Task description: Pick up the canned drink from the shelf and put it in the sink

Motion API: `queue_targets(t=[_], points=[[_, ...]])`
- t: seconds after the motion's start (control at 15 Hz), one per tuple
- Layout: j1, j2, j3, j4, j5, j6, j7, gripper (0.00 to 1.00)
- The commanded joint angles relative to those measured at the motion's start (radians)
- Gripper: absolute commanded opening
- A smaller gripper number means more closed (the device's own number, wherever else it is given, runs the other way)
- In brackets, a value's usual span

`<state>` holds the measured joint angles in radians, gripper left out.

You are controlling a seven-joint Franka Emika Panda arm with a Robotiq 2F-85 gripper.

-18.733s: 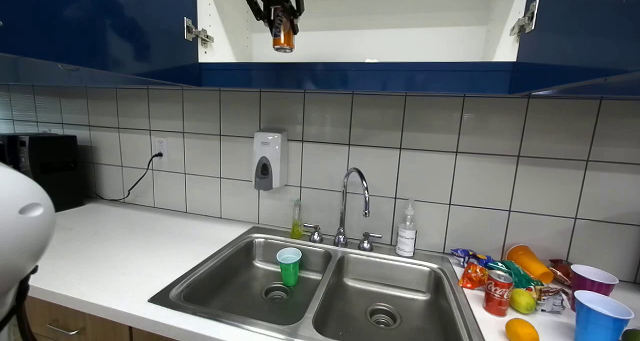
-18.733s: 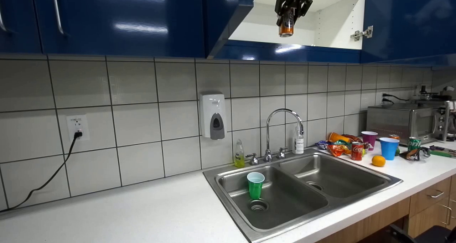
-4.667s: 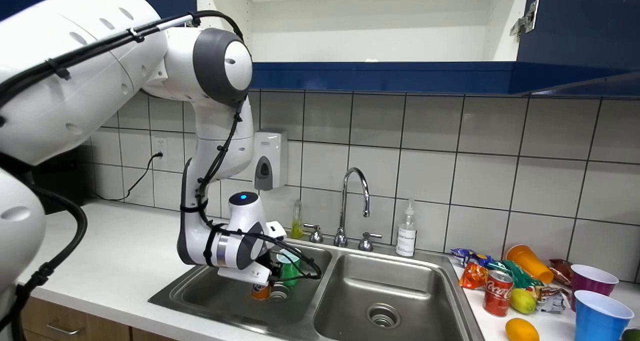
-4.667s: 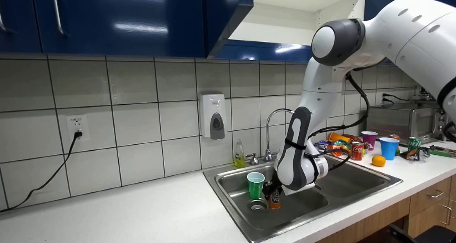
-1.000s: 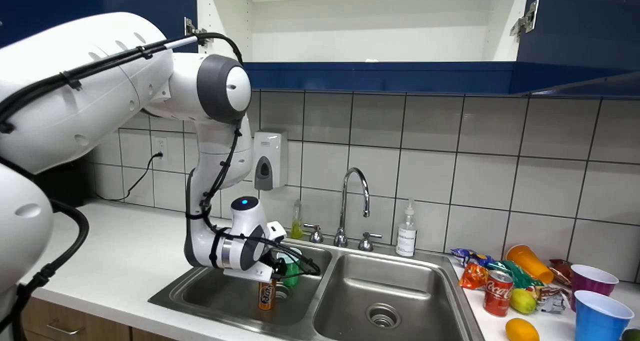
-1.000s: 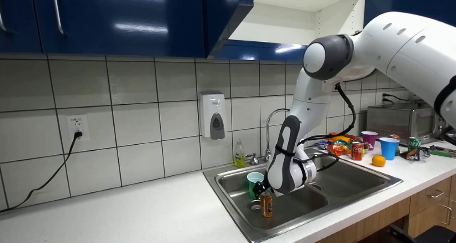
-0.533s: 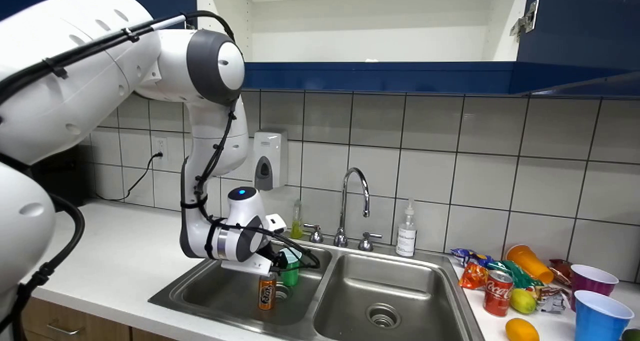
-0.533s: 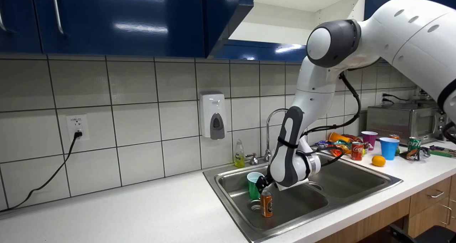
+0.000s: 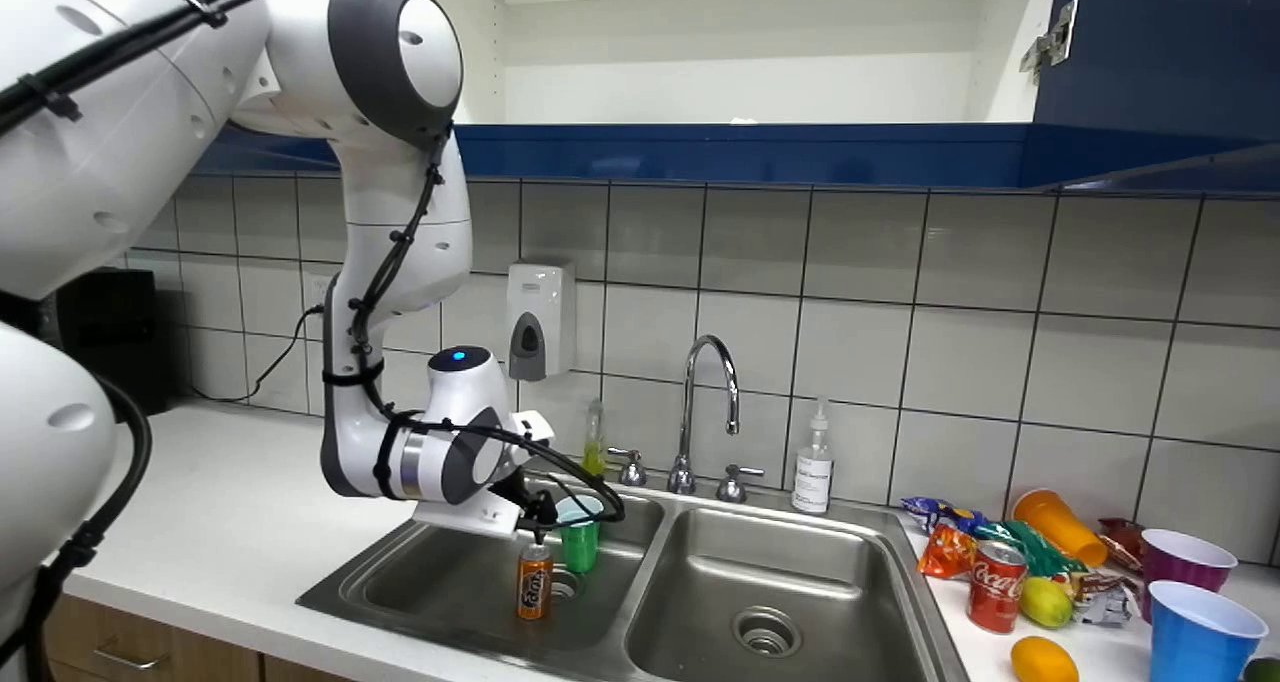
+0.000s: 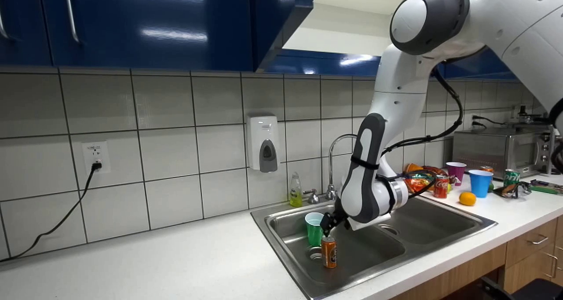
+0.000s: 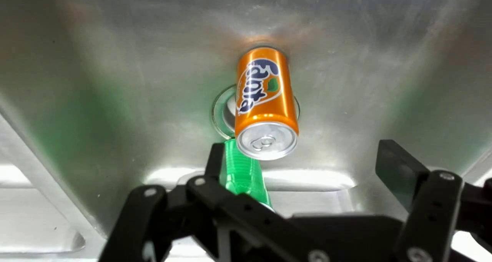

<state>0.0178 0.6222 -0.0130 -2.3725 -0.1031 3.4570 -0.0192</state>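
Observation:
The canned drink [image 11: 265, 89], an orange can with a silver lid, stands upright on the floor of the sink's left basin in both exterior views. Its base is by the drain, and nothing holds it. The sink [image 9: 480, 617] is stainless steel with two basins. My gripper [image 11: 303, 154] is open just above the can's lid, its fingers [image 11: 401, 173] wide apart with nothing gripped between them. In an exterior view the gripper [image 10: 327, 227] hangs over the can [image 10: 329, 252]. Above, the shelf's white cabinet [image 9: 740, 32] has its dark-blue doors swung out.
A green cup [image 10: 313, 227] stands in the same basin, close behind the can. The chrome faucet [image 9: 690, 402] and a soap bottle [image 9: 815, 462] rise at the sink's back edge. On the counter to the right are a red can [image 9: 996, 587], cups, wrappers and fruit.
Earlier my gripper held the can up at the cabinet, then lowered it into the sink. Over the last second the arm has risen off the can, which stays standing in place.

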Motion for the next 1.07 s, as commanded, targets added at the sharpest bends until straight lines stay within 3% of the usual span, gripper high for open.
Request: queue_targets(t=[0.0, 0.73, 0.93, 1.0], points=[[-0.001, -0.127, 0.011, -0.151, 0.018, -0.003, -0.008, 1.0], [0.0, -0.311, 0.041, -0.405, 0.016, -0.003, 0.0, 1.0], [-0.008, -0.331, 0.05, -0.441, 0.014, -0.003, 0.007, 1.0], [-0.009, -0.281, 0.042, -0.392, 0.008, -0.003, -0.008, 1.0]])
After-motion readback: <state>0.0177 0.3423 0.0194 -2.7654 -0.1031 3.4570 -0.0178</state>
